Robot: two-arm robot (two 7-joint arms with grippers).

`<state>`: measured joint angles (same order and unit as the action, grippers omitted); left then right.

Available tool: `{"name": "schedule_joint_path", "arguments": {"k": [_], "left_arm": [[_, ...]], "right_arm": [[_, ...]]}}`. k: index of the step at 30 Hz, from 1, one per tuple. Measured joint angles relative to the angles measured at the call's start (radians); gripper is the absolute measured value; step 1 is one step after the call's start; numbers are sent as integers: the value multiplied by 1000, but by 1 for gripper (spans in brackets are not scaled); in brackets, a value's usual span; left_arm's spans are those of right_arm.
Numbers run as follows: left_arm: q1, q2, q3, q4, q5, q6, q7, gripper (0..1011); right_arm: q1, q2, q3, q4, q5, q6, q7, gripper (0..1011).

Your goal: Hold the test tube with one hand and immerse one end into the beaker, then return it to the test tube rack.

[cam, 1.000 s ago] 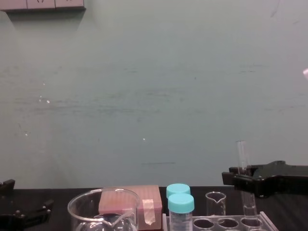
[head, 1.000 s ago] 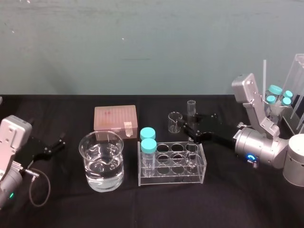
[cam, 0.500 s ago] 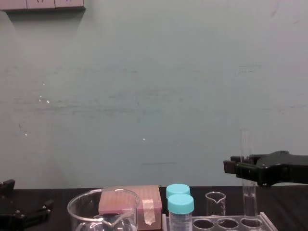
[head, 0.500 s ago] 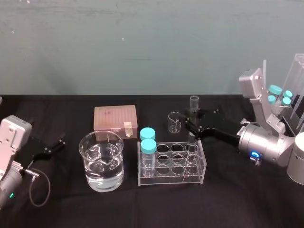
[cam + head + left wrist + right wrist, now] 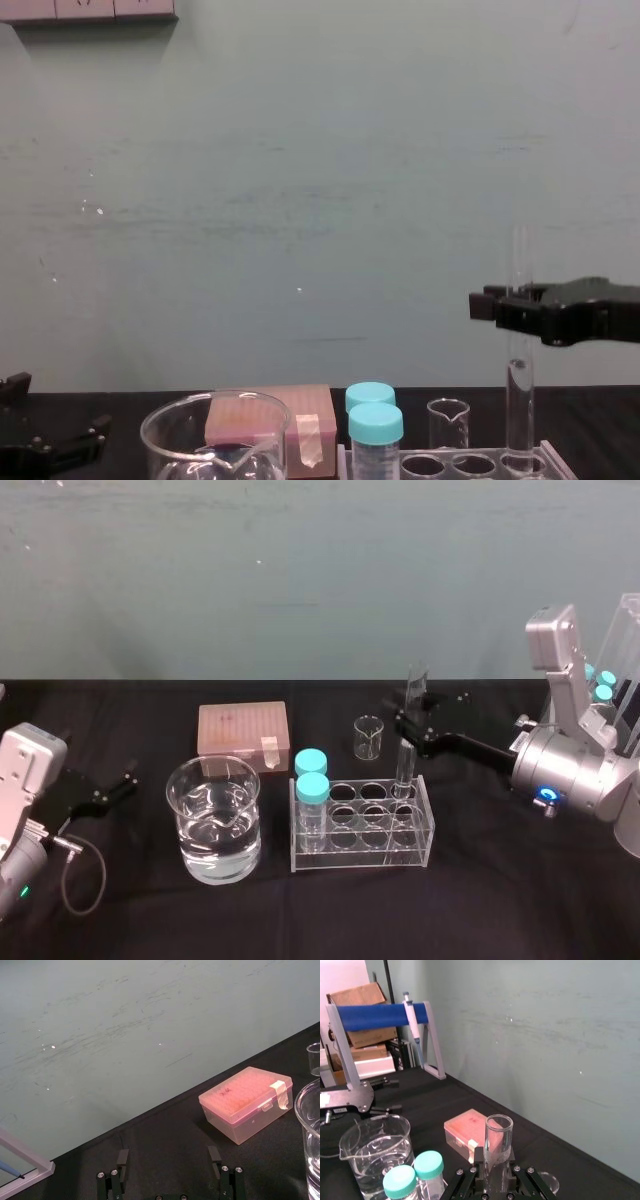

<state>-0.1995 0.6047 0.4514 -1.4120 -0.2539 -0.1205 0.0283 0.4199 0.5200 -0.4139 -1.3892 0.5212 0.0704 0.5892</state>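
My right gripper [image 5: 412, 723] is shut on the test tube [image 5: 409, 735], a long clear glass tube held upright by its upper part. The tube's rounded lower end still sits in the back right hole of the test tube rack [image 5: 362, 830]. The chest view shows the tube [image 5: 519, 400] hanging from the black right gripper [image 5: 512, 306] above the rack [image 5: 470, 466]. The right wrist view looks onto the tube's open mouth [image 5: 498, 1132]. The beaker [image 5: 215, 820], partly filled with water, stands left of the rack. My left gripper [image 5: 118, 785] rests open at the table's left.
A pink box [image 5: 243, 730] lies behind the beaker. A small narrow beaker [image 5: 368, 737] stands behind the rack. Two turquoise-capped vials [image 5: 312, 775] fill the rack's left end. More capped vials [image 5: 590, 680] sit on a stand at far right.
My right gripper has risen and drawn back to the right, lifting the test tube most of the way up out of its rack hole. The left arm has not moved.
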Motion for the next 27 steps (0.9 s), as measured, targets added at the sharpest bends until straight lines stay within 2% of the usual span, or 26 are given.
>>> {"name": "schedule_joint_path", "arguments": {"k": [12, 27], "left_arm": [[0, 0, 0, 0, 0, 0, 0, 1000], [0, 0, 0, 0, 0, 0, 0, 1000]], "right_arm": [[-5, 16, 14, -40, 20, -19, -10, 242], [0, 20, 19, -47, 27, -35, -14, 241]]}}
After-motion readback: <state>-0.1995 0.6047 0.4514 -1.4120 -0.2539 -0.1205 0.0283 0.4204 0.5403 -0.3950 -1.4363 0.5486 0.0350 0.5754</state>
